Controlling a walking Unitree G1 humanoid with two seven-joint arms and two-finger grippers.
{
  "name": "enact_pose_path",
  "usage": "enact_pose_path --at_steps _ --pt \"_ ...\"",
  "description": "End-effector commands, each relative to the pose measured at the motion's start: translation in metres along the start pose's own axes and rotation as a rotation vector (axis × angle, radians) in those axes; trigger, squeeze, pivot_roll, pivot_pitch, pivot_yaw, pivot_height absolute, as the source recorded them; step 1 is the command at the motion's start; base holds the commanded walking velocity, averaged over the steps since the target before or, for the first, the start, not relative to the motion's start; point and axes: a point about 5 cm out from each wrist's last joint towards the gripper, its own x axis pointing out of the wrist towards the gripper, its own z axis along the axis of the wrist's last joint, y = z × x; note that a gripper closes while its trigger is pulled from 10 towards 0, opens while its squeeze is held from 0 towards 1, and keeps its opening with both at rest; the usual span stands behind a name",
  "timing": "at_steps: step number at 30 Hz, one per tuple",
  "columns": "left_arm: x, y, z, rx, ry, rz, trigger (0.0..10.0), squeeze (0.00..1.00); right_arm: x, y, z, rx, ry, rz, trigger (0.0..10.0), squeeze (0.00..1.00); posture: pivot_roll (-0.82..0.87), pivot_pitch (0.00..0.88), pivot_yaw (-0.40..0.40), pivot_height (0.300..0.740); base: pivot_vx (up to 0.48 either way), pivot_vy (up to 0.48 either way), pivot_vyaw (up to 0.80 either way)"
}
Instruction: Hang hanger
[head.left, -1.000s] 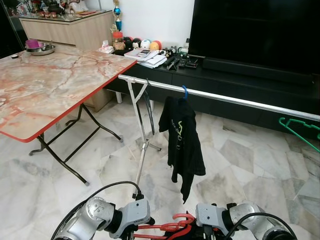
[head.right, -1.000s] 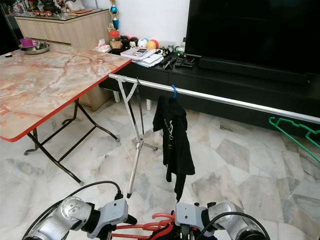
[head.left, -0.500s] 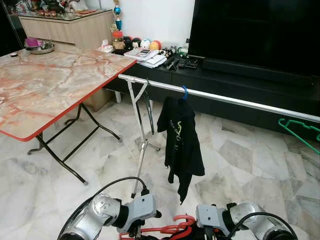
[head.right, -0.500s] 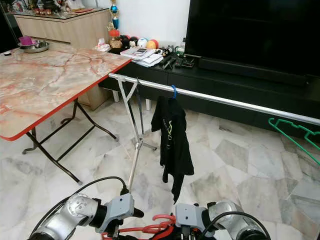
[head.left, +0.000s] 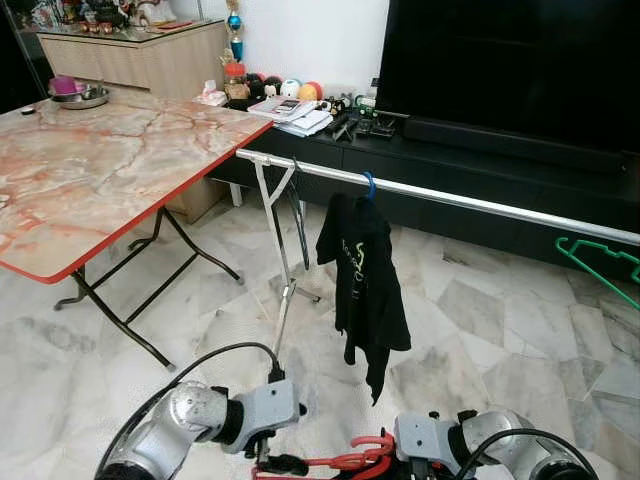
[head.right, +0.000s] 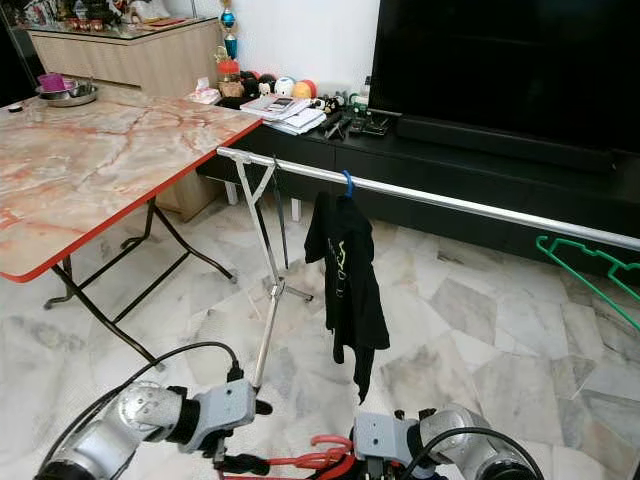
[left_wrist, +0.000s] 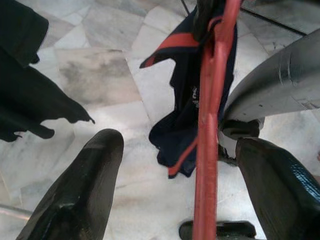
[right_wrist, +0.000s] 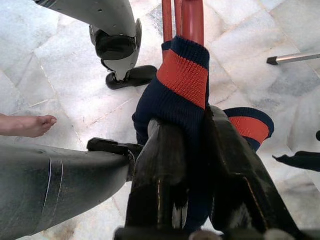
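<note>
Red hanger (left_wrist: 210, 130) between spread left gripper (left_wrist: 175, 185); right gripper (right_wrist: 192, 165) clenched on navy garment (right_wrist: 180, 95).

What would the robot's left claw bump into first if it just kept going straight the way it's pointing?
Probably the red hanger, whose bar runs through the gap between the left gripper's spread fingers. The navy garment hangs on it just beyond, then the marble floor. Depth is hard to judge here.

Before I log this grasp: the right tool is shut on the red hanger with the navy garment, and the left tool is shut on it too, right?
Not quite. The left tool is open, its fingers either side of the hanger, as the left wrist view shows. The right tool is shut on the hanger and garment.
</note>
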Motion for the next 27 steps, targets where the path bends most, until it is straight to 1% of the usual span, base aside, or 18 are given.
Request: enact_pose_path --at_steps 1,2,3,4,7,10,13,16,17,19,22,25,27 --pt "0.001 -0.001 -0.005 0.007 0.038 -0.008 10.0 0.00 -0.002 -0.002 0.004 -0.006 -0.036 -0.010 10.0 0.00 0.01 0.013 -0.072 0.740 0.000 0.000 0.00" --pt "0.001 -0.001 -0.006 0.009 0.044 -0.011 10.0 0.00 -0.002 -0.002 0.004 -0.007 -0.037 -0.009 10.0 0.00 0.01 0.013 -0.072 0.740 0.000 0.000 0.00" --pt "0.003 -0.006 -0.013 0.006 0.082 -0.036 10.0 0.00 -0.003 -0.003 0.005 -0.012 -0.044 -0.010 10.0 0.00 0.01 0.013 -0.073 0.740 0.000 0.000 0.00" --pt "0.005 -0.009 -0.017 -0.002 0.098 -0.052 10.0 0.00 -0.003 -0.003 0.005 -0.014 -0.048 -0.010 10.0 0.00 0.01 0.013 -0.073 0.740 0.000 0.000 0.00" --pt "0.006 -0.012 -0.020 -0.006 0.107 -0.068 10.0 0.00 -0.003 -0.004 0.006 -0.020 -0.053 -0.009 10.0 0.00 0.01 0.011 -0.073 0.740 0.000 0.000 0.00" --pt "0.009 -0.013 -0.023 -0.006 0.118 -0.063 10.0 0.00 -0.004 -0.005 0.007 -0.020 -0.061 -0.012 10.0 0.00 0.01 0.012 -0.075 0.740 0.000 0.000 0.00" --pt "0.013 -0.014 -0.026 0.013 0.140 -0.047 10.0 0.00 -0.005 -0.005 0.008 -0.011 -0.078 -0.007 10.0 0.00 0.01 0.013 -0.075 0.740 0.000 0.000 0.00" --pt "0.019 -0.012 -0.025 0.019 0.131 -0.007 10.0 0.00 -0.006 -0.006 0.013 0.004 -0.127 0.020 10.0 0.00 0.00 0.013 -0.075 0.740 0.000 0.000 0.00" --pt "0.019 -0.012 -0.025 0.019 0.131 -0.007 10.0 0.00 -0.006 -0.006 0.013 0.004 -0.127 0.020 10.0 0.00 0.00 0.013 -0.075 0.740 0.000 0.000 0.00" --pt "0.024 -0.010 -0.020 0.028 0.119 0.017 10.0 0.00 -0.008 -0.008 0.017 0.007 -0.161 0.024 10.0 0.00 0.00 0.012 -0.074 0.740 0.000 0.000 0.00" --pt "0.027 -0.008 -0.019 0.034 0.118 0.031 10.0 0.00 -0.008 -0.008 0.019 0.014 -0.175 0.029 10.0 0.00 0.00 0.011 -0.074 0.740 0.000 0.000 0.00" --pt "0.033 -0.006 -0.012 0.039 0.094 0.037 10.0 0.00 -0.008 -0.007 0.020 0.006 -0.179 0.054 10.0 0.00 0.00 0.005 -0.072 0.740 0.000 0.000 0.00" --pt "0.033 -0.004 -0.011 0.043 0.092 0.042 10.0 0.00 -0.008 -0.006 0.020 0.004 -0.180 0.061 10.0 0.00 0.00 0.003 -0.071 0.740 0.000 0.000 0.00"
